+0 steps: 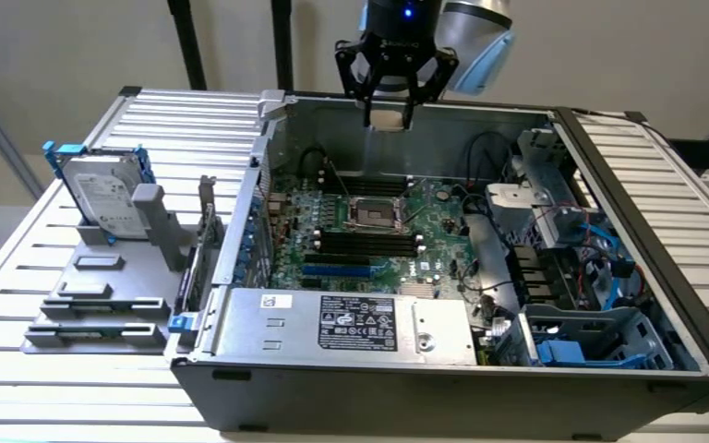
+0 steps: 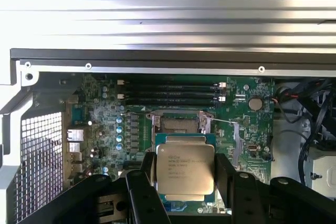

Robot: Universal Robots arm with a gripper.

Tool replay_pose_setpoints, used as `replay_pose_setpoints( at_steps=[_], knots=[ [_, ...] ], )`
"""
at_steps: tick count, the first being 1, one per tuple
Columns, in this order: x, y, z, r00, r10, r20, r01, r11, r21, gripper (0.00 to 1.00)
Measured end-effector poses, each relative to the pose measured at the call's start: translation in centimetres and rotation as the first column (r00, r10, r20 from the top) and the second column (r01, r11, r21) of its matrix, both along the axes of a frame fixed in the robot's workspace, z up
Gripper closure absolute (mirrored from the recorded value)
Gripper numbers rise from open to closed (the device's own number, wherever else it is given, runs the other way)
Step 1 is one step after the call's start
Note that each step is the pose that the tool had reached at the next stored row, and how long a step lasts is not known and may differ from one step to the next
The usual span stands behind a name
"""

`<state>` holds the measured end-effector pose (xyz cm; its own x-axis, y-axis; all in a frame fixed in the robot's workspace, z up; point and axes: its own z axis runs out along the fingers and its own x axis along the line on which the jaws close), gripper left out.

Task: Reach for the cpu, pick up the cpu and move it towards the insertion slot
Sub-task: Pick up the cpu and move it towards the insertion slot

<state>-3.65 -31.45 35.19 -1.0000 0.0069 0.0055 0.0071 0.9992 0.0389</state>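
The open computer case (image 1: 453,369) fills the middle of the exterior view on a slatted surface (image 1: 34,277), its green motherboard (image 1: 441,217) exposed inside. At upper centre, above the case's rear wall, the claw (image 1: 390,118) pinches the cpu (image 2: 185,168) between black fingers (image 2: 144,192). The insertion slot (image 1: 375,214) lies on the board below, frame centre.

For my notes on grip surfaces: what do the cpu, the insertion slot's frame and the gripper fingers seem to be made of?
The cpu: matte silvery metal lid with printed text, on a green board rim. The insertion slot: shiny, probably steel frame around a dark centre. The gripper, shut on the cpu: matte black fingers, plastic or coated metal; I cannot tell which.
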Motion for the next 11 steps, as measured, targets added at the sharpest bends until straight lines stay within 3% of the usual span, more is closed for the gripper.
replay_pose_setpoints(
  at_steps=[4, 11],
  knots=[
    [0.0, 0.3, 0.01, 1.0, 0.0, -0.0001, 0.0, 1.0, -0.0002, 0.45],
    [0.0, 0.31, 0.01, 1.0, 0.0, -0.0001, 0.0, 1.0, -0.0002, 0.45]
  ],
)
